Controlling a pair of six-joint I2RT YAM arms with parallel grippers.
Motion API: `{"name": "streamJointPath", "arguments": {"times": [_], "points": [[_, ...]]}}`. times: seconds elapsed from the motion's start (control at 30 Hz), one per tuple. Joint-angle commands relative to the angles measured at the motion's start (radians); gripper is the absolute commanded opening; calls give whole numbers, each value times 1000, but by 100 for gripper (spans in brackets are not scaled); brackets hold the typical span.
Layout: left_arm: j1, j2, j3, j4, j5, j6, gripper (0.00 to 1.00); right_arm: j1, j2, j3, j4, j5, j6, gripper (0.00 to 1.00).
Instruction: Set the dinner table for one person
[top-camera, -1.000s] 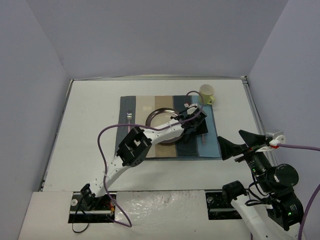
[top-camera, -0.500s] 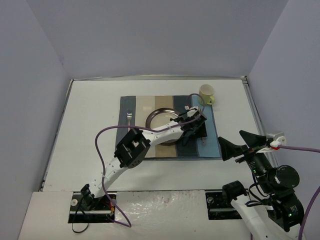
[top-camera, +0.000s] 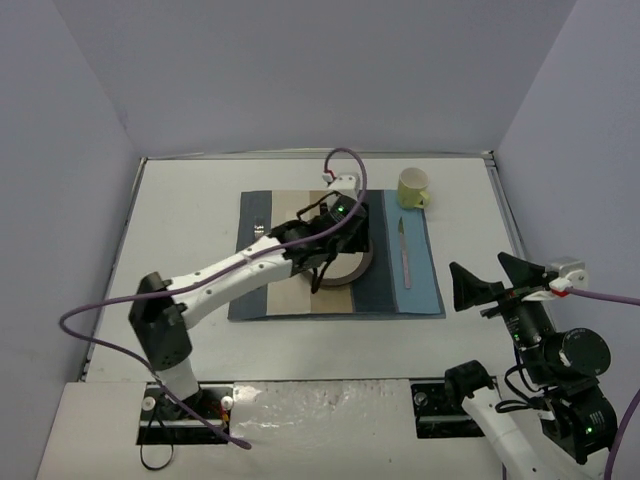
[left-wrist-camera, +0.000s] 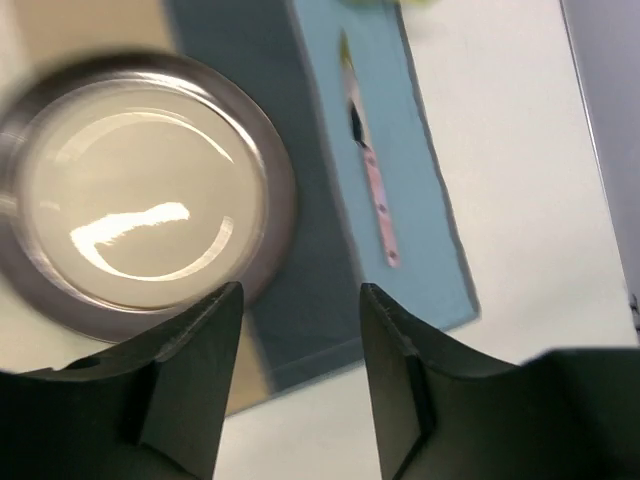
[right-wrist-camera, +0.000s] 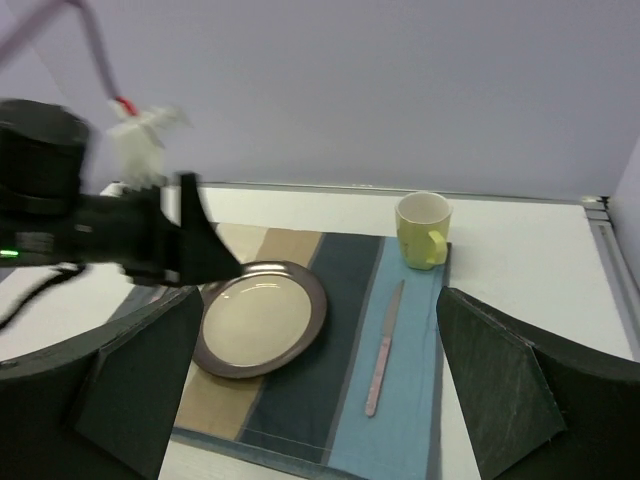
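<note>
On the white dinner table (top-camera: 190, 250) lies a striped placemat (top-camera: 390, 290). A brown-rimmed plate (right-wrist-camera: 258, 318) sits on its middle stripes, a pink-handled knife (right-wrist-camera: 383, 350) lies on the light blue stripe to its right, and a yellow mug (right-wrist-camera: 422, 230) stands at the far right corner. My left gripper (left-wrist-camera: 300, 300) hovers open over the plate (left-wrist-camera: 140, 190), holding nothing, with the knife (left-wrist-camera: 370, 170) off to its right. In the top view the left arm hides most of the plate (top-camera: 352, 270). My right gripper (top-camera: 482, 268) is open and empty, near the table's right front.
A fork (top-camera: 258, 230) lies on the placemat's left stripe. Lavender-grey walls close in the table on three sides. The left arm's purple cable (top-camera: 345, 160) loops above the placemat. Bare white tabletop shows left and in front of the mat.
My left gripper has swung left and away from the knife's spot to above the plate, leaving the knife flat on the blue stripe. The right gripper shifted slightly right.
</note>
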Motion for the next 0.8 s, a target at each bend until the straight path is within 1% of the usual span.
{"name": "streamJointPath", "arguments": {"times": [0.0, 0.1, 0.27, 0.3, 0.33, 0.47, 0.53, 0.6, 0.77], "points": [[99, -321, -164, -66, -268, 180, 50, 7, 66, 29, 71, 110, -55, 100], [171, -527, -288, -105, -374, 256, 56, 7, 65, 22, 72, 162, -72, 100], [305, -843, -446, -157, -458, 360, 75, 8, 60, 2, 71, 274, -82, 100], [319, -873, -483, -165, -478, 371, 80, 8, 62, -3, 71, 282, -86, 100], [335, -905, -507, -172, -490, 383, 82, 8, 62, -8, 73, 288, -94, 100], [394, -1042, -593, -203, -537, 400, 87, 8, 59, -50, 73, 369, -108, 100], [405, -1081, -646, -199, -568, 407, 88, 8, 51, -65, 76, 391, -138, 100], [410, -1112, -683, -185, -591, 414, 89, 8, 40, -81, 85, 419, -136, 100], [423, -1184, -739, -137, -613, 431, 91, 8, -13, -145, 119, 471, -124, 100]]}}
